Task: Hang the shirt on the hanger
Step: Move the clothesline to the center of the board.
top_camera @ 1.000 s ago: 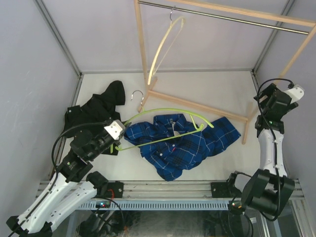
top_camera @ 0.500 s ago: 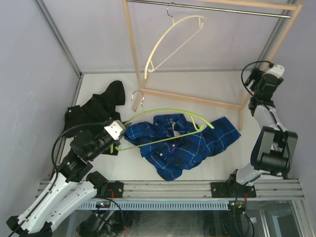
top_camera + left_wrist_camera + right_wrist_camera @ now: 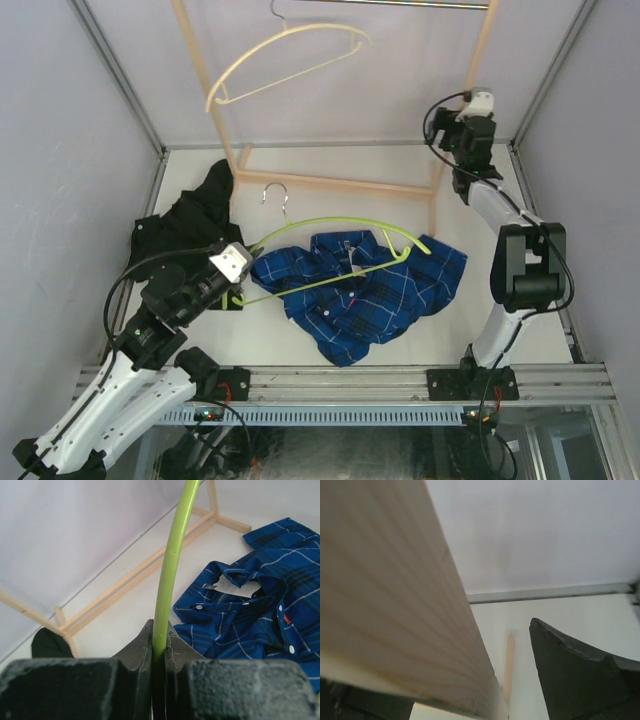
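Observation:
The blue plaid shirt (image 3: 370, 292) lies crumpled on the table, collar up; it also shows in the left wrist view (image 3: 260, 615). My left gripper (image 3: 236, 292) is shut on one end of the lime-green hanger (image 3: 330, 222), holding it over the shirt's left part. In the left wrist view the green rod (image 3: 167, 570) runs up from between the closed jaws (image 3: 159, 645). The hanger's silver hook (image 3: 274, 192) points toward the back. My right gripper (image 3: 466, 138) is at the back right, open, with the wooden rack's right upright (image 3: 395, 605) between its jaws, a gap before the right finger (image 3: 570, 670).
The wooden rack (image 3: 330, 183) stands at the back, a cream hanger (image 3: 290, 60) hanging on its rail. A black garment (image 3: 195, 225) lies at the left beside my left arm, its edge in the left wrist view (image 3: 50, 642). Grey walls enclose the table.
The right arm has swung from the right side to the back, and the wooden rack with the cream hanger has shifted left. The left arm, green hanger and shirt have stayed put.

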Motion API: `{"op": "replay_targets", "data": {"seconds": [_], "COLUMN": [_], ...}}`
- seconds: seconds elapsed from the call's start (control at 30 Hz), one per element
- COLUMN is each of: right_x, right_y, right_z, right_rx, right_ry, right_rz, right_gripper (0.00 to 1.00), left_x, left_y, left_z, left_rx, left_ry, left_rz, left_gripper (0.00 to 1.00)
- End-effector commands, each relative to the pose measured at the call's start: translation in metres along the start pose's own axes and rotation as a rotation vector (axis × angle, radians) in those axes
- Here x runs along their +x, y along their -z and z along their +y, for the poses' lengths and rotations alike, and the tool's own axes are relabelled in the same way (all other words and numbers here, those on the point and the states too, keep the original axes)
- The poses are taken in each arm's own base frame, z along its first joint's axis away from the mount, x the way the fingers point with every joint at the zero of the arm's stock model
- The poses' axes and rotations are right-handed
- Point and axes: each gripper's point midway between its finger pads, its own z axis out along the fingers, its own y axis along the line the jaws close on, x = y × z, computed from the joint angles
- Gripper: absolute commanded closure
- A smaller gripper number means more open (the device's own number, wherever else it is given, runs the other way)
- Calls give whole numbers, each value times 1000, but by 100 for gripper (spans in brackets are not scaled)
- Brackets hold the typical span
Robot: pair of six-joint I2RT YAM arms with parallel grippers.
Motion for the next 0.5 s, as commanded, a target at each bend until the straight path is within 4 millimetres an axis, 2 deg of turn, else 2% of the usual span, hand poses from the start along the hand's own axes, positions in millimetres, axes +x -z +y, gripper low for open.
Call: {"op": "replay_targets", "data": {"seconds": [0.0,0.17,0.27,0.37,0.4,0.47], "right_x": [-14,-9,-5,-7,-8,-9], "right_y": [-8,-13,-14,-12,-9,-1], "right_z": [82,138,155,145,139,117], "right_rx": [-190,-330,-385,-359,-348,-307], "right_ry": [-14,-26,-22,-21,-29,-70], "right_rz": [-41,-11,-2,8,16,37], "right_gripper": [19,19,18,17,12,6], "left_x": [-19,-17,-14,-13,-13,-11], "left_y": [-1,-2,-3,-4,-4,-4], "left_z": [11,9,9,10,11,13], "left_rx": [-45,-33,-33,-38,-43,-54], "left_ry": [11,11,10,9,9,7], "left_rz": [-47,-36,-25,-18,-16,-6], "left_gripper": [100,100,100,100,100,99]}}
